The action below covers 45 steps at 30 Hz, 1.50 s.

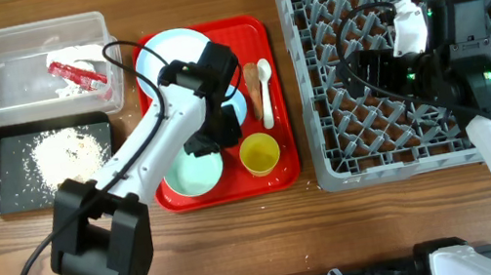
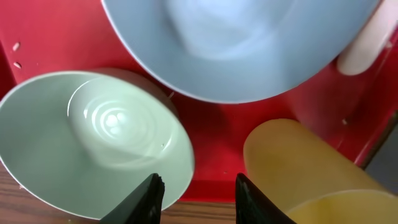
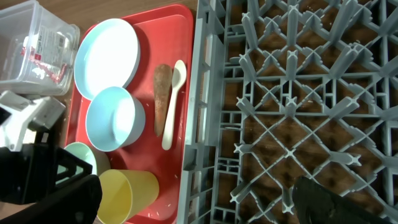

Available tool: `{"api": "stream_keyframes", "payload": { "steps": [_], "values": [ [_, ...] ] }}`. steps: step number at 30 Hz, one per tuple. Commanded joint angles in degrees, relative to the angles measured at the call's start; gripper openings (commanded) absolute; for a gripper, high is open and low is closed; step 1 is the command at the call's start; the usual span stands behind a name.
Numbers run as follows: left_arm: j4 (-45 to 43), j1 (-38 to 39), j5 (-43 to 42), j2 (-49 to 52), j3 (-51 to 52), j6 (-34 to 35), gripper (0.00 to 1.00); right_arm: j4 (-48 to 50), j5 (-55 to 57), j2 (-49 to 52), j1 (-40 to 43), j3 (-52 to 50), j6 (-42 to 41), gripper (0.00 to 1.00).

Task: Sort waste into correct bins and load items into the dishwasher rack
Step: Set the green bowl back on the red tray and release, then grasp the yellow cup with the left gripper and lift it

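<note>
Left claw (image 2: 198,180), part spread, hangs between bowl (image 2: 74,143) and yellow cup (image 2: 298,168) at tray (image 2: 214,146) edge; right claw (image 3: 196,196) gapes over rack (image 3: 298,93).

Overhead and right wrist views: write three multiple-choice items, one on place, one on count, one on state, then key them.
1. The wrapper lies in: A the tub; B the black tray; C the rack.
2. Bowls on the red tray: A one; B two; C three.
3. The right gripper is: A shut on the spoon; B shut, empty; C open.
Key: 1 A, it shows through the clear walls. 2 B, one blue, one green. 3 C, its fingers stand far apart.
</note>
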State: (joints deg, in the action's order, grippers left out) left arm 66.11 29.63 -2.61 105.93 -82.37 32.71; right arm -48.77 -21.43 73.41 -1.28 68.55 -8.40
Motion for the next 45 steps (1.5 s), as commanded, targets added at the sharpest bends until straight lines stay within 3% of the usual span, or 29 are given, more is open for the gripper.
{"api": "stream_keyframes", "payload": {
  "steps": [1,6,8,13,21,31,38,41,43,45],
  "values": [
    [-1.7,0.1,0.5,-1.5,-4.3,-2.7,0.40,0.1,-1.0,0.3,0.2,1.1,-0.7,1.00],
    [-5.8,0.2,-5.3,-1.5,-5.2,-19.5,0.50,0.2,-1.0,0.3,0.2,1.1,-0.7,1.00],
    [-5.9,0.2,-6.2,-1.5,-5.1,-22.2,0.50,0.1,-0.9,0.3,0.2,1.1,-0.7,1.00],
    [-5.0,0.6,-6.1,-1.4,-4.8,-21.2,0.46,0.1,-0.9,0.3,0.2,1.1,-0.7,1.00],
    [-1.5,1.5,-5.7,-1.4,-2.4,-11.4,0.45,0.1,-1.0,0.3,0.2,1.1,-0.7,1.00],
    [-1.1,1.8,-5.7,-1.4,-0.8,-8.2,0.45,0.3,-0.9,0.3,0.2,1.1,-0.7,1.00],
    [-4.4,6.3,-5.0,-1.1,2.8,-6.3,0.44,0.5,-0.9,0.3,0.2,1.1,-0.8,1.00],
    [-4.9,7.0,-3.3,-1.1,3.0,-4.7,0.40,0.4,-0.9,0.3,0.2,1.1,-0.7,1.00],
    [-5.1,7.0,-2.9,-1.1,3.0,-4.5,0.28,0.3,-1.0,0.3,0.2,1.1,-0.7,1.00],
    [-5.1,6.8,-2.8,-1.1,3.0,-4.5,0.09,0.3,-1.0,0.3,0.2,1.1,-0.7,1.00]
  ]
}}
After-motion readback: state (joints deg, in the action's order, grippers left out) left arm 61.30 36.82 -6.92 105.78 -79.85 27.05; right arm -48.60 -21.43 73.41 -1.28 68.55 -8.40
